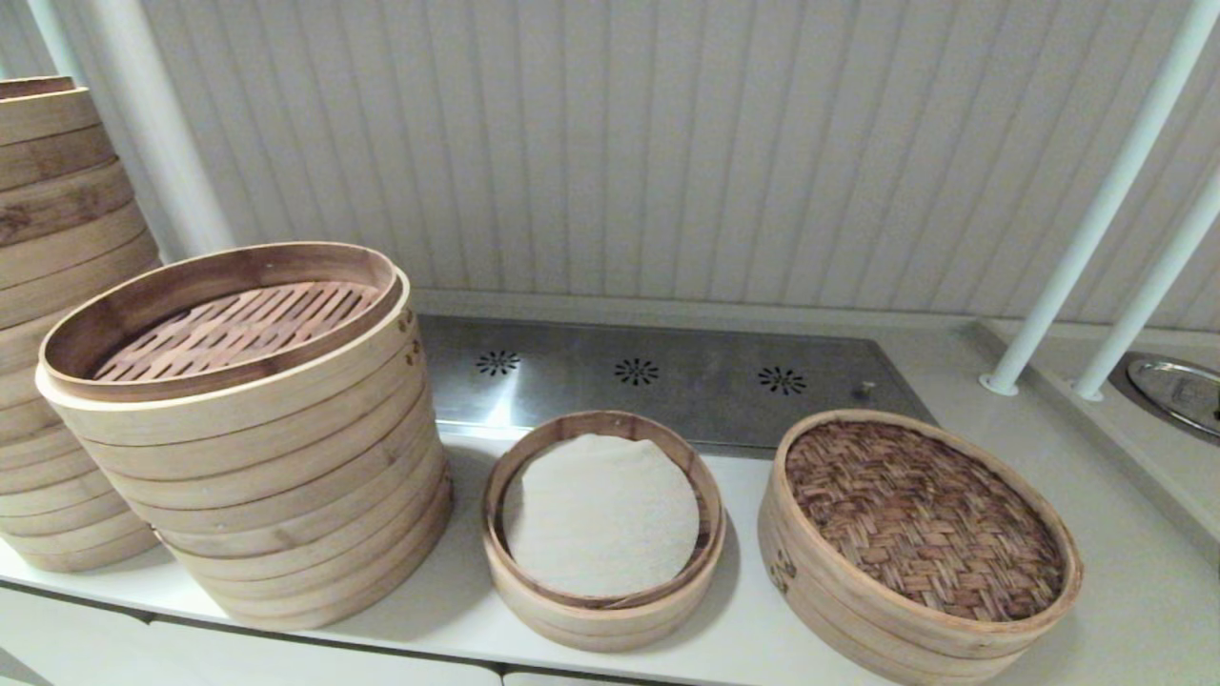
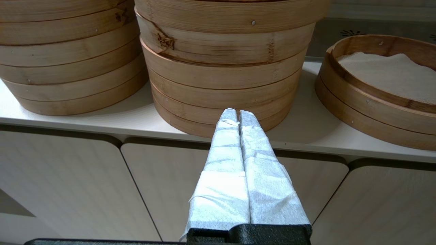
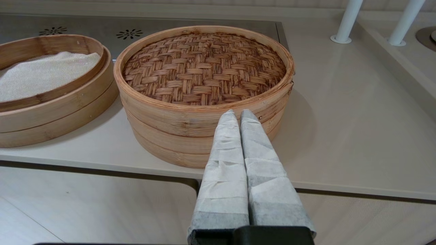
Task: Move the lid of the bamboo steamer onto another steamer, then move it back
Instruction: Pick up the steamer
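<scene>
The bamboo steamer lid [image 1: 923, 519] [image 3: 204, 68], pale-rimmed with a brown herringbone top, rests on a low steamer at the counter's front right. To its left sits the smallest steamer [image 1: 602, 534] [image 3: 47, 88] [image 2: 381, 85], two pale rings with a white cloth liner inside. My right gripper [image 3: 239, 114] hangs in front of the counter edge, below the lid's near rim, shut and empty. My left gripper [image 2: 237, 112] is shut and empty too, level with the counter edge before the wide stack. Neither gripper shows in the head view.
A tall stack of wide baskets [image 1: 248, 429] with a slatted top stands left of the small steamer, and a taller stack [image 1: 57, 324] rises at the far left. Behind is a steel plate with vents [image 1: 637, 372]. White posts [image 1: 1077, 248] stand at the right. Cabinet fronts [image 2: 85, 190] lie below.
</scene>
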Available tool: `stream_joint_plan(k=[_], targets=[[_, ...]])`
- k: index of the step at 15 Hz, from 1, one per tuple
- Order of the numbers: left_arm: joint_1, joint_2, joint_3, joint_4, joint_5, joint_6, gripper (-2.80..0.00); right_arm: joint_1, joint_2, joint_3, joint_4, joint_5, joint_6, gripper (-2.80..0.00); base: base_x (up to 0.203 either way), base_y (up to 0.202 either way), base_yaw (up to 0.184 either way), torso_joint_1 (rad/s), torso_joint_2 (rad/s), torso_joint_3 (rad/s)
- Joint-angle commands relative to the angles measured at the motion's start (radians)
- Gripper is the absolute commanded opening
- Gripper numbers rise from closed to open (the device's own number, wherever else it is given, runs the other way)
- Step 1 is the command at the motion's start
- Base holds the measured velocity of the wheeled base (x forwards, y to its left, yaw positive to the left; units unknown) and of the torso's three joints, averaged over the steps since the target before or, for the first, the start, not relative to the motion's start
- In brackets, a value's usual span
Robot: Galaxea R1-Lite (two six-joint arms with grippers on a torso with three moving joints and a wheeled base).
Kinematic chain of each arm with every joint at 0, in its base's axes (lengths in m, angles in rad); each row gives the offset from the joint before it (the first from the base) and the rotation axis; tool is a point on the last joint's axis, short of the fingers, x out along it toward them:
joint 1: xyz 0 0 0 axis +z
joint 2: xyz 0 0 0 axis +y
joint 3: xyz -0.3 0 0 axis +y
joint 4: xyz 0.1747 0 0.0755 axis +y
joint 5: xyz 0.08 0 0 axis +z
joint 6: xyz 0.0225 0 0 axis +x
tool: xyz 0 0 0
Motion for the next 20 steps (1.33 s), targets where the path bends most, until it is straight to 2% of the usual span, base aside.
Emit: stream_joint_plan(k=[1,4,7,11,14,16,20], targets=[[0.0,0.002,0.0,0.0,0.0,0.0,-2.8,0.0,0.001,0.002,-0.004,0.002,-0.008,-2.8,0.0,0.0,0.0,0.0,0.0,0.0],[0.0,0.002,0.0,0.001,0.0,0.0,-2.8,0.0,0.001,-0.005,0.009,0.004,-0.017,-2.8,0.0,0.0,0.0,0.0,0.0,0.0],[0.0,0.002,0.0,0.0,0.0,0.0,-2.8,0.0,0.001,-0.053,0.084,0.009,-0.02,-2.8,0.0,0.0,0.0,0.0,0.0,0.0],[0.0,0.002,0.0,0.001,0.0,0.0,-2.8,0.001,0.085,-0.312,0.25,0.061,-0.018,-2.8,0.0,0.0,0.0,0.0,0.0,0.0],[0.0,0.002,0.0,0.001,0.0,0.0,-2.8,0.005,0.438,-0.459,0.239,0.074,-0.016,-2.8,0.0,0.0,0.0,0.0,0.0,0.0],[0.0,0.002,0.0,0.001,0.0,0.0,-2.8,0.012,0.725,-0.615,0.238,0.078,-0.015,-2.8,0.0,0.0,0.0,0.0,0.0,0.0],[0.0,0.002,0.0,0.001,0.0,0.0,-2.8,0.045,1.297,-1.072,0.346,0.08,0.011,-2.8,0.0,0.0,0.0,0.0,0.0,0.0]])
